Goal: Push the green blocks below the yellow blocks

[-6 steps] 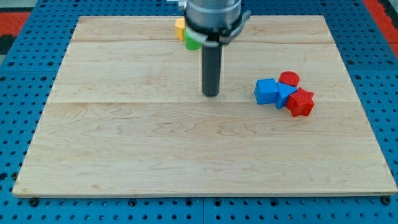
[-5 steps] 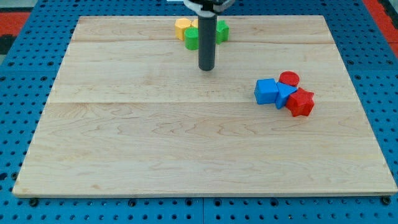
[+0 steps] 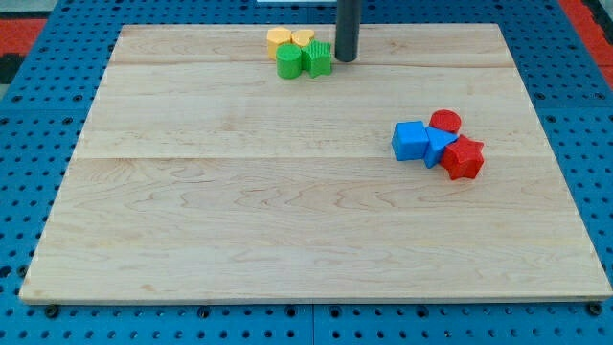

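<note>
Camera view — my tip (image 3: 346, 58) just right of green blocks (image 3: 305, 60); no fingers, nothing held.

You get bright, even overhead light | soft short shadows under the blocks | no glare on the wooden board (image 3: 287, 220) | focus sharp throughout | no visible distortion at your frame's edges

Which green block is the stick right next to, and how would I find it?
Look at the wooden board's top edge, where four little blocks huddle together. Two yellow blocks sit at the back, two green ones in front. Yours is the green block on the view's right, with ridged sides, right beside my tip.
</note>
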`<action>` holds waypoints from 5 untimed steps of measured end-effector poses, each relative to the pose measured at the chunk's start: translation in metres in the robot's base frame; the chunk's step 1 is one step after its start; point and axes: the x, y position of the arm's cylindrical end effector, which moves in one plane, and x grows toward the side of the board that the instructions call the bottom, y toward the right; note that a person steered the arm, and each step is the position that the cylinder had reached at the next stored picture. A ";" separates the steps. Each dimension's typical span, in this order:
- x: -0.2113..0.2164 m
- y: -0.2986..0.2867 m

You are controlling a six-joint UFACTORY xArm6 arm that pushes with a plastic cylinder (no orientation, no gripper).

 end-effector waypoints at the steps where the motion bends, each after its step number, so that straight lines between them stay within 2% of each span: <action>1: -0.006 -0.015; 3: -0.008 -0.016; 5: 0.042 -0.049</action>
